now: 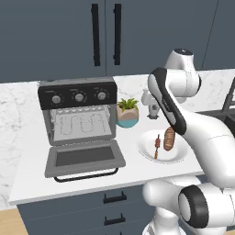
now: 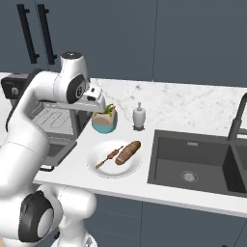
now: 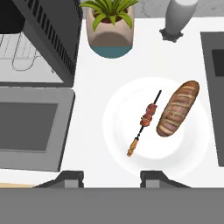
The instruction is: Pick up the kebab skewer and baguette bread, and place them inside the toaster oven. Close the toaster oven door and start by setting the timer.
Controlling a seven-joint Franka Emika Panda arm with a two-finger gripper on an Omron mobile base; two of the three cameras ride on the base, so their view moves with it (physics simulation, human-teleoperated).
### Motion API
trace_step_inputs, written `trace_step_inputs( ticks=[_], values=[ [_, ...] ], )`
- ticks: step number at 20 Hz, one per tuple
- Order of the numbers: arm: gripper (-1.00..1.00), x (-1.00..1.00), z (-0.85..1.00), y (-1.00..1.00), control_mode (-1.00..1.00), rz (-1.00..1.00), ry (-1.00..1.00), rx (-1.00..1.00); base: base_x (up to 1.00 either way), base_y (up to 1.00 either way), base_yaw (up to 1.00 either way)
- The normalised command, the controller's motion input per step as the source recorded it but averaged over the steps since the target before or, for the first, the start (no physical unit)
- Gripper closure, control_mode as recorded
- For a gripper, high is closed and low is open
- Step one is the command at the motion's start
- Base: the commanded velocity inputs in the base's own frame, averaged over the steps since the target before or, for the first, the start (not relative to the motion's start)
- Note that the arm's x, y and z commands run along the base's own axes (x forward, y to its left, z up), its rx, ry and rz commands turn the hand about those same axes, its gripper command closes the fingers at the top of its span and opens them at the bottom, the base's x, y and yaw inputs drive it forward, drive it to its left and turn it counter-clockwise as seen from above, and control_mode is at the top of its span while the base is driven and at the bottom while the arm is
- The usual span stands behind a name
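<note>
White plate [image 3: 122, 153] holds kebab skewer [image 3: 145, 124] just ahead of your gripper [image 3: 111, 177], long axis pointing away, slightly right; jaws parted, holding nothing.

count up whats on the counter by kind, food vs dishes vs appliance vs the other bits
food: 2, the skewer and the bread
dishes: 1, the white plate under both
appliance: 1, the toaster oven with its door folded down
other: 2, the potted plant and the dispenser bottle
total: 6
</note>
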Motion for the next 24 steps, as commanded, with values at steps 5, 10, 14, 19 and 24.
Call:
trace_step_inputs(
  ticks=[5,10,14,19,24],
  values=[
    [-1.0,0.0,0.0,0.0,-1.0,0.0,0.0,0.0,0.0,0.0,0.0],
    [-1.0,-0.23,-0.17,0.14,-1.0,0.0,0.02,0.0,0.0,0.0,0.0],
    [-1.0,-0.43,-0.46,0.84,-1.0,-0.05,-0.05,0.0,0.0,0.0,0.0],
    [-1.0,-0.04,-0.15,1.0,-1.0,-0.13,-0.3,0.0,0.0,0.0,0.0],
    [-1.0,0.07,0.0,1.0,-1.0,-0.21,-0.35,0.0,0.0,0.0,0.0]
  ],
)
